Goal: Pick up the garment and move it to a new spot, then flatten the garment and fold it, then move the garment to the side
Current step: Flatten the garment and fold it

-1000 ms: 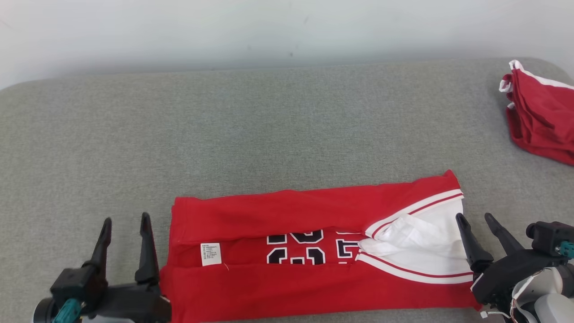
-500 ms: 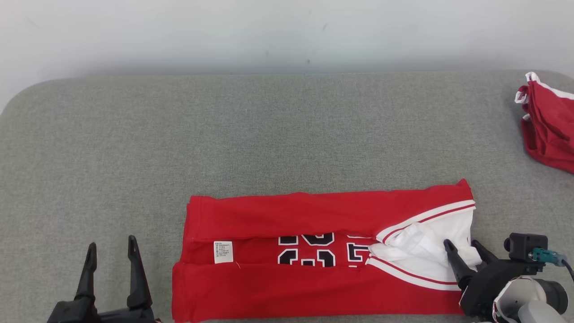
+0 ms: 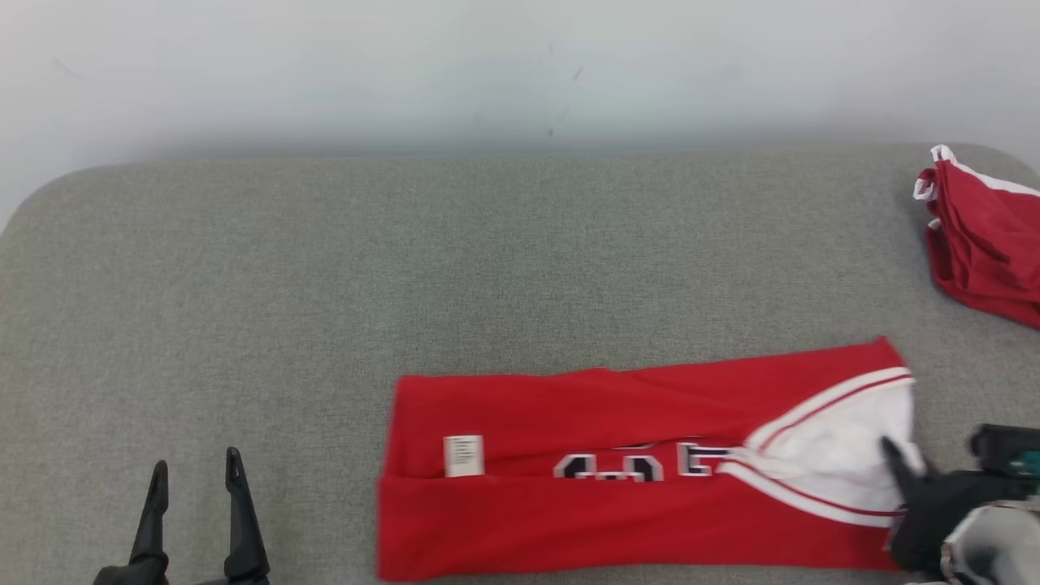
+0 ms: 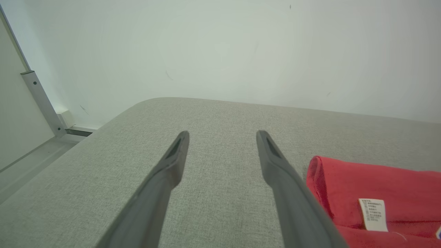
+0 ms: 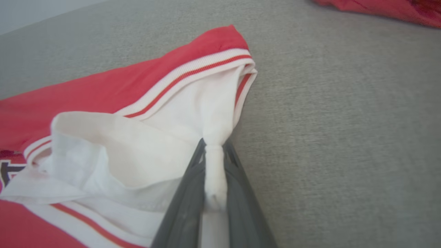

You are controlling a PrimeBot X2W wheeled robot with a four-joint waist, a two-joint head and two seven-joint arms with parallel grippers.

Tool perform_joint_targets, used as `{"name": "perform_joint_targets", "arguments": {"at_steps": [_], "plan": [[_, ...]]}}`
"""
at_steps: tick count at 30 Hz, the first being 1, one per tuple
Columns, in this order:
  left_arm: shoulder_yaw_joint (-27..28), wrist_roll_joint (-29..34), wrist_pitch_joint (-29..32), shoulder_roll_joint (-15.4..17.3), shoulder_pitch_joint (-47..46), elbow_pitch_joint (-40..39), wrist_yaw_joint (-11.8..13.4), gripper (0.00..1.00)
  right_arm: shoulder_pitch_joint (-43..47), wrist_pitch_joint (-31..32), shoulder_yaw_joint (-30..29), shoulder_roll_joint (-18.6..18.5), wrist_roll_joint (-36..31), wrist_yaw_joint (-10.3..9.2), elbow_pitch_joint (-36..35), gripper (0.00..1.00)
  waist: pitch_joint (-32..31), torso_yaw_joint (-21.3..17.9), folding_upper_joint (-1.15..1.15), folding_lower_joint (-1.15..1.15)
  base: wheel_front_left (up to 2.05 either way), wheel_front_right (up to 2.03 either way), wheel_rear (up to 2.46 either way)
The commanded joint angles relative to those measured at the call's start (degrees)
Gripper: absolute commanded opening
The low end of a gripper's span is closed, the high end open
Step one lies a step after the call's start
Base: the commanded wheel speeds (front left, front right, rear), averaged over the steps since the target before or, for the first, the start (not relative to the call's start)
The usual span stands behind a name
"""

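**A:** How many pieces of red clothing lie on the grey tabletop (image 3: pixel 406 268)?

**B:** Two. The garment (image 3: pixel 617 504) is folded into a long band with white trim and black numerals. It lies at the near edge, right of centre. The other red heap (image 3: pixel 983 244) sits well apart from it, at the far right edge.

**A:** And hands?

**B:** Two, each with two dark fingers. The right hand (image 5: pixel 214 146) is clamped narrow on a pinch of the garment's white fabric at its right end. The left hand (image 3: pixel 197 461) stands wide, gripping nothing, over bare tabletop near the garment's left end.

**A:** Any labels?

**B:** One white label (image 3: pixel 463 455), on the red cloth near that left end.
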Motion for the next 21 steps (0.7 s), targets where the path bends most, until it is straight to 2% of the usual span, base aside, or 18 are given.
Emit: {"name": "perform_joint_targets", "arguments": {"at_steps": [1,5,9,14,21], "plan": [[0.4,0.6,-0.2,-0.2,0.9,0.2,-0.4,1.00,0.6,-0.8,-1.3,-1.5,0.2,-0.23,0.7,0.00,-0.3,-0.2,0.00,0.00,0.00,0.00,0.00],[1.0,0.8,-0.2,-0.4,1.3,0.1,-0.2,1.00,1.0,-1.7,-3.6,-3.9,0.7,-0.22,1.3,0.00,-1.0,-0.9,0.00,0.00,0.00,0.00,0.00],[1.6,0.8,-0.2,-0.5,2.3,-0.4,0.0,1.00,1.3,-2.0,-3.2,-3.7,0.1,-0.22,-2.7,0.00,-1.5,-2.0,0.00,0.00,0.00,0.00,0.00],[1.9,0.7,-0.2,-0.5,2.8,-0.6,-0.1,1.00,2.4,-0.8,-1.8,-1.5,-0.5,-0.22,-13.0,0.00,-1.7,-3.2,0.00,0.00,0.00,0.00,0.00],[1.1,0.3,-0.2,-0.5,1.8,-0.6,-0.1,1.00,4.4,4.4,1.4,3.0,-1.0,-0.22,-28.4,0.00,-1.6,-2.9,0.00,0.00,0.00,0.00,0.00]]}}
